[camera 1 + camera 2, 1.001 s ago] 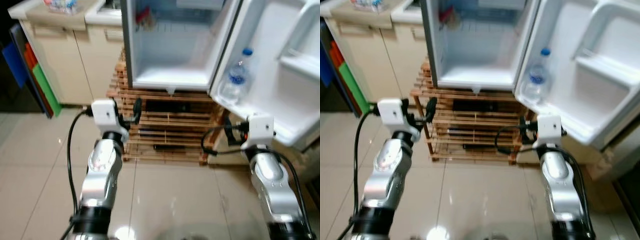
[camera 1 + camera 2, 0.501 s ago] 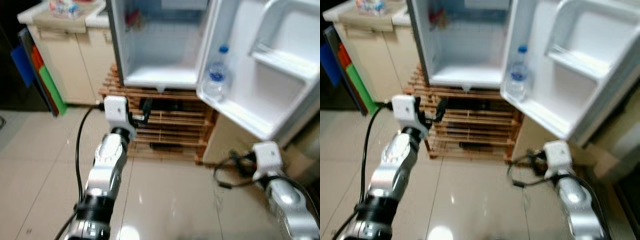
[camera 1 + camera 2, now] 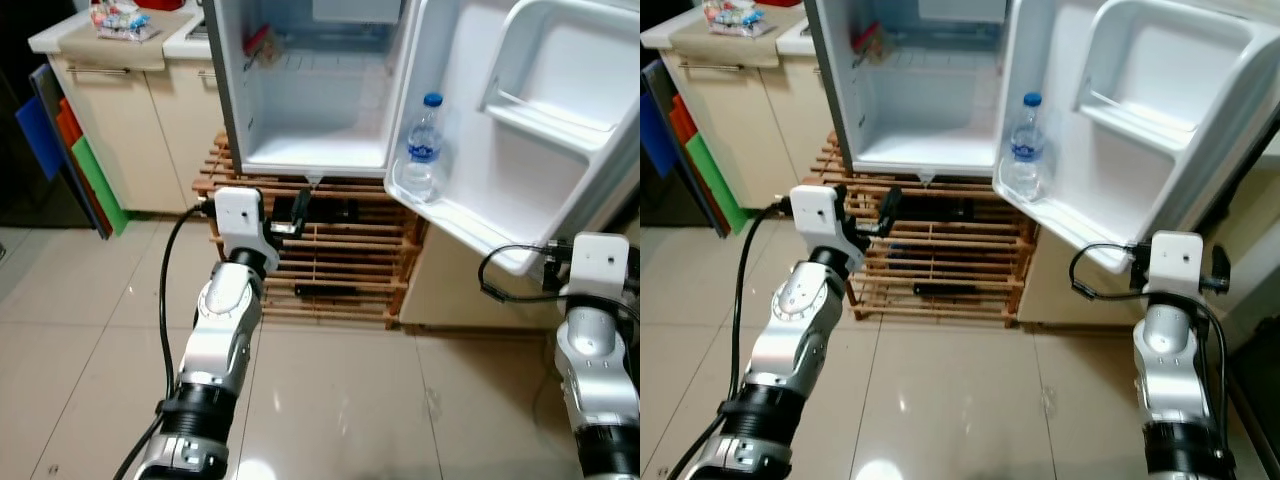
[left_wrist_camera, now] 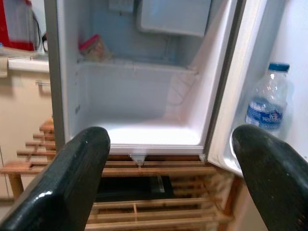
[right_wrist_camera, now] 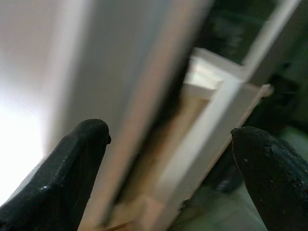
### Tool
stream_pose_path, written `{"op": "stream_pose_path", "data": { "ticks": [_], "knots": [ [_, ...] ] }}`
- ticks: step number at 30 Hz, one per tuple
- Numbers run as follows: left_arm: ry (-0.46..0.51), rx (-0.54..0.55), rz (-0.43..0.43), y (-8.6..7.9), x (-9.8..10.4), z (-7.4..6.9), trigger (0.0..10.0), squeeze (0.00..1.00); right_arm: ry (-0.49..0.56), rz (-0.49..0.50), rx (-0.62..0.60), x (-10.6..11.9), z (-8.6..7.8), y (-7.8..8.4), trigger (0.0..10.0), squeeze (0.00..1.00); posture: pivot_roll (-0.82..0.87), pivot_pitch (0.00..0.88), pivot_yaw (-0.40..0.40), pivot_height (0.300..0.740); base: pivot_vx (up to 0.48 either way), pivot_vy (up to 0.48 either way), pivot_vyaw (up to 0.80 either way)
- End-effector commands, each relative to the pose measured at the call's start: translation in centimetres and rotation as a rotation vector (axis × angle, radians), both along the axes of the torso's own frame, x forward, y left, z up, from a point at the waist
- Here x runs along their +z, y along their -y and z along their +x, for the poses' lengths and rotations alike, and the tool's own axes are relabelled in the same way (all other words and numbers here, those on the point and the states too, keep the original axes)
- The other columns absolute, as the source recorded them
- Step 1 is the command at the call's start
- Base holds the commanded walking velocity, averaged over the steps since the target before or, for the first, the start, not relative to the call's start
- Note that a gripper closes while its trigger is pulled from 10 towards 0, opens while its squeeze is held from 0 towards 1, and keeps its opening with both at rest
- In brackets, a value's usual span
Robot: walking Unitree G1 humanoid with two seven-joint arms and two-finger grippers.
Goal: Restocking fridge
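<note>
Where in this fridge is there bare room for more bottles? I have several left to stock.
The fridge floor is bare from wall to wall. The lower door shelf is free to the right of the water bottle. The upper door shelf looks bare too. The top-left corner is tighter, around a small red-lidded item.

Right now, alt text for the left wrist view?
An open mini fridge, its main compartment bare, stands on a wooden slatted rack, seen between the left gripper's two spread black fingers. A water bottle stands in the open door's shelf, and a small red-lidded container sits on the upper shelf inside.
</note>
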State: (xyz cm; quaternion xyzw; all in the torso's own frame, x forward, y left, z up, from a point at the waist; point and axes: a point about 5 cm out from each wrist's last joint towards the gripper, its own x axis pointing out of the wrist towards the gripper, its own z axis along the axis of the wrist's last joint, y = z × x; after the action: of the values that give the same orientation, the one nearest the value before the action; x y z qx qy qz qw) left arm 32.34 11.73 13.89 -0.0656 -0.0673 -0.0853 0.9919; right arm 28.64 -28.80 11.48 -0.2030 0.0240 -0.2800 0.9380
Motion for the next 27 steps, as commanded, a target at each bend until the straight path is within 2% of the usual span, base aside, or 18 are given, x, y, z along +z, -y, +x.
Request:
{"op": "stream_pose_path", "data": {
  "ticks": [1, 8, 12, 15, 16, 17, 21, 25, 27],
  "knots": [
    [0.02, -0.016, -0.004, 0.7, 0.7, 0.4, 10.0, 0.0, 0.02, -0.032, -0.036, 0.8, 0.1, 1.0, 10.0, 0.0, -0.17, 0.0, -0.001, 0.74, 0.319, -0.356, 0.0],
    [0.047, -0.026, 0.002, 0.9, 0.8, 0.2, 10.0, 0.0, 0.039, -0.08, -0.066, 1.3, 0.2, 1.2, 10.0, 0.0, -0.16, 0.0, -0.016, 0.74, 0.314, -0.359, 0.0],
    [0.067, -0.03, -0.004, 1.2, 1.0, 0.0, 10.0, 0.0, -0.008, -0.117, -0.08, 0.3, -1.2, 1.6, 10.0, 0.0, -0.16, 0.0, -0.026, 0.74, 0.096, -0.071, 0.0],
    [0.039, 0.004, 0.004, 0.6, 0.5, 0.2, 10.0, 0.0, -0.085, -0.143, -0.123, -1.0, -3.1, 2.9, 10.0, 0.0, -0.16, 0.0, -0.033, 0.74, 0.0, 0.0, 0.0],
    [0.039, 0.004, 0.004, 0.6, 0.5, 0.2, 10.0, 0.0, -0.085, -0.143, -0.123, -1.0, -3.1, 2.9, 10.0, 0.0, -0.16, 0.0, -0.033, 0.74, 0.0, 0.0, 0.0],
    [0.015, 0.019, -0.007, 0.2, 0.1, 0.2, 10.0, 0.0, -0.11, -0.149, -0.147, -1.3, -3.7, 3.7, 10.0, 0.0, -0.17, 0.0, -0.032, 0.74, 0.0, 0.0, 0.0],
    [-0.02, 0.039, -0.019, -0.3, -0.6, 0.2, 10.0, 0.0, -0.133, -0.15, -0.193, -1.3, -4.4, 5.1, 10.0, 0.0, -0.17, 0.0, -0.032, 0.74, 0.0, 0.0, 0.0],
    [-0.075, 0.055, -0.007, -0.8, -1.9, 0.3, 10.0, 0.0, -0.108, -0.124, -0.229, -0.6, -4.0, 6.2, 10.0, 0.0, -0.17, 0.0, -0.033, 0.74, 0.0, 0.0, 0.0],
    [-0.106, 0.07, 0.014, -1.2, -3.0, 0.2, 10.0, 0.0, -0.054, -0.074, -0.214, 0.3, -2.8, 6.4, 10.0, 0.0, -0.16, 0.0, -0.033, 0.74, 0.0, 0.0, 0.0]
  ]
}}
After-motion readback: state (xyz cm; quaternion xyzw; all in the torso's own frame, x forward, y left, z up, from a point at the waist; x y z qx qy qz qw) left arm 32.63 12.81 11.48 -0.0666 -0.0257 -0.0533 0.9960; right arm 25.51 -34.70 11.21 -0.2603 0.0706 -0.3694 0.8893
